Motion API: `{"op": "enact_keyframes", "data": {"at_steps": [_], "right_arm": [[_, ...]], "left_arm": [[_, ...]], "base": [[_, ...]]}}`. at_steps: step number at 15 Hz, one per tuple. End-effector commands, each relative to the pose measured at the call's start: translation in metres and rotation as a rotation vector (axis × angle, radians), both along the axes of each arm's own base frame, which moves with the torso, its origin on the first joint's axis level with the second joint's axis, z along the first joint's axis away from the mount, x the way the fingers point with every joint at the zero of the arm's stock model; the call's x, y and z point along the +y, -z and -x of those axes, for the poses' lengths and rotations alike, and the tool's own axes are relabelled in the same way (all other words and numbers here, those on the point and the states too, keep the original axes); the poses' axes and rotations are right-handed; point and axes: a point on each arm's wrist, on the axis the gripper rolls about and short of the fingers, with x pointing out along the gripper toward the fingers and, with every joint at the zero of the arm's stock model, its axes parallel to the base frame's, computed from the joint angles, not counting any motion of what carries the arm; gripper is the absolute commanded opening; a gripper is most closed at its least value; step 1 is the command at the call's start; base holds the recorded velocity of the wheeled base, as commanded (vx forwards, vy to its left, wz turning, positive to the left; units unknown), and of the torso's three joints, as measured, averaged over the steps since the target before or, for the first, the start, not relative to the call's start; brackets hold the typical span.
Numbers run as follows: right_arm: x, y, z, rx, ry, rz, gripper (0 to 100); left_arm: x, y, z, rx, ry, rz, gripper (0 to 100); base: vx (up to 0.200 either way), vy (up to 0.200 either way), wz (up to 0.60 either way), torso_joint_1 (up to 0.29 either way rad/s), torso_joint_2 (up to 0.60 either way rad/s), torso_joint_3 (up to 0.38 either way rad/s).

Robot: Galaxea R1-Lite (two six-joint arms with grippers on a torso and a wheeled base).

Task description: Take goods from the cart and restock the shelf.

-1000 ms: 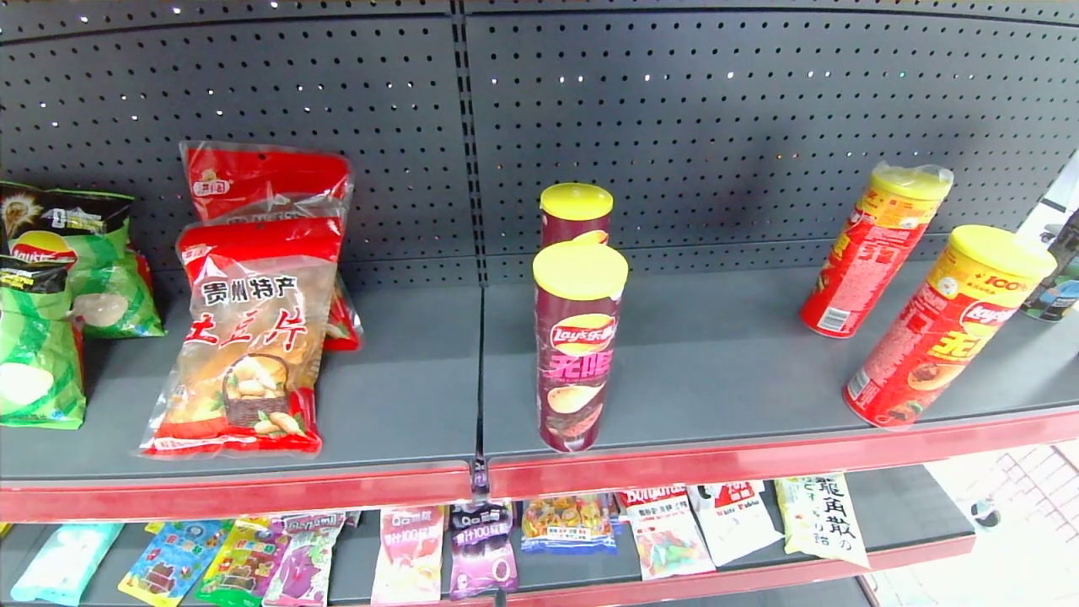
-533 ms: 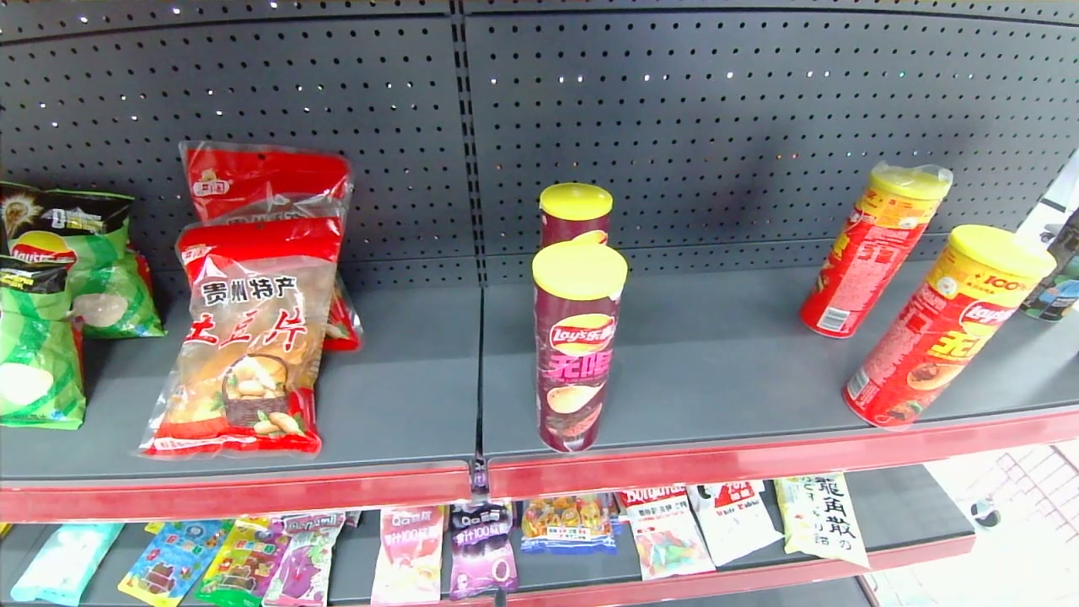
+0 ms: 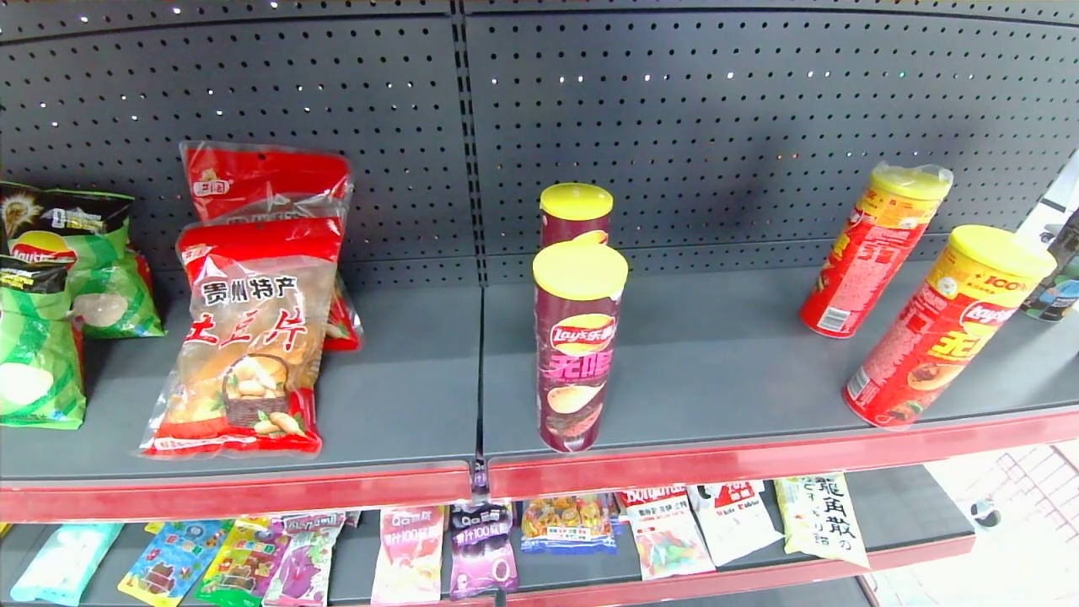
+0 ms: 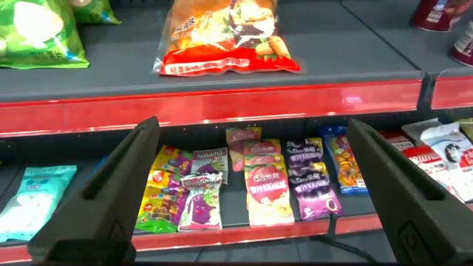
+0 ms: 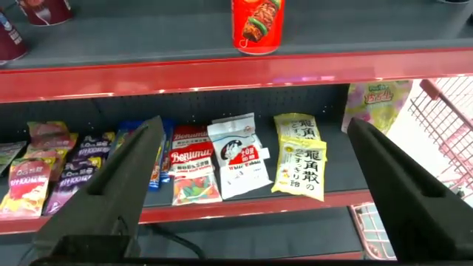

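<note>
On the grey shelf (image 3: 396,405) stand two maroon chip cans with yellow lids (image 3: 578,346), one behind the other, and two red chip cans (image 3: 944,329) at the right. Red potato-slice bags (image 3: 244,337) and green chip bags (image 3: 42,337) sit at the left. My left gripper (image 4: 255,199) is open and empty, facing the lower shelf of small snack packets (image 4: 259,192) below the red bag (image 4: 225,37). My right gripper (image 5: 251,199) is open and empty too, facing the lower shelf's white and yellow packets (image 5: 240,159) under a red can (image 5: 257,26).
A red lip (image 3: 674,464) runs along the shelf's front edge. Bare shelf lies between the bags and the maroon cans, and between those and the red cans. A red wire cart (image 5: 447,118) shows beside the shelf's right end. A dark can (image 3: 1054,287) stands at far right.
</note>
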Motion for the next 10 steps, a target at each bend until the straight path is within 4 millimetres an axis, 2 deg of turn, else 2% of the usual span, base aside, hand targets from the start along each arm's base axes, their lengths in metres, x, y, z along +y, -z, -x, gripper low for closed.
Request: {"op": "enact_keyframes", "data": {"at_steps": [1,3,6,9,10], "right_arm": [[0.0,0.0001,0.0001,-0.001,0.001,0.001,100],[0.0,0.0001,0.0001,-0.001,0.001,0.001,100],[0.0,0.0001,0.0001,-0.001,0.001,0.002,100],[0.0,0.0001,0.0001,-0.001,0.001,0.002,100],[0.0,0.0001,0.0001,-0.001,-0.001,0.002,100]], "left_arm": [[0.0,0.0,-0.0001,0.001,0.001,0.0,100],[0.0001,0.0,-0.0001,0.001,-0.003,0.003,100],[0.0001,0.0,-0.0001,0.001,-0.003,0.002,100],[0.0001,0.0,-0.0001,0.001,-0.003,0.003,100],[0.0001,0.0,-0.0001,0.001,-0.003,0.003,100]], "base": [[0.0,0.0,0.0,0.0,0.0,0.0],[0.0,0.0,0.0,0.0,0.0,0.0],[-0.2,0.0,0.0,0.007,0.0,-0.004],[0.0,0.0,0.0,0.0,0.0,0.0],[0.0,-0.2,0.0,-0.012,0.0,0.002]]}}
